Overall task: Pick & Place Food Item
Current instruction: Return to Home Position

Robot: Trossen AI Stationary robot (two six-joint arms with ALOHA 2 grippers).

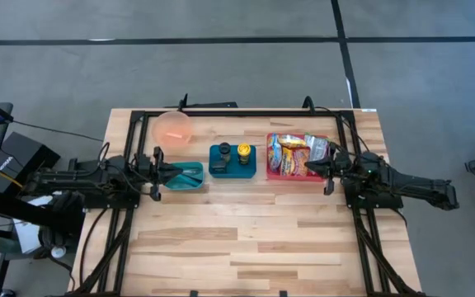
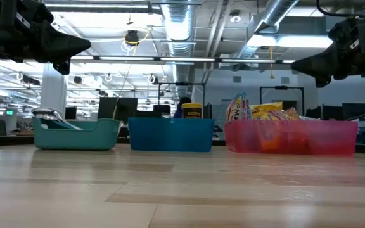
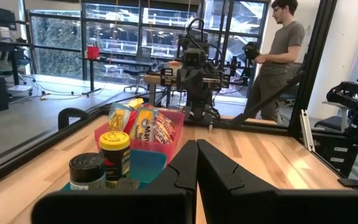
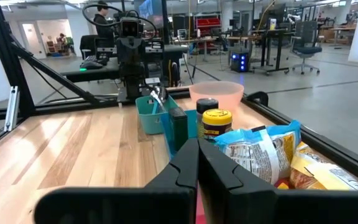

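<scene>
Across the wooden table (image 1: 246, 239), three bins are lined up. Food packs (image 1: 291, 154) are heaped in the pink bin (image 1: 295, 179), jars (image 1: 243, 152) in the blue bin (image 1: 232, 174), a silver spoon (image 2: 54, 116) in the green bin (image 1: 184, 186). Left gripper (image 3: 197, 149) and right gripper (image 4: 197, 149) are held raised at the row's ends, fingers pressed together, empty. Sorting is judged finished; only parking is left.

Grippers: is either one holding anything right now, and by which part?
Nothing is held. The left gripper by the green bin and the right gripper by the pink bin both have jaws closed and empty.
</scene>
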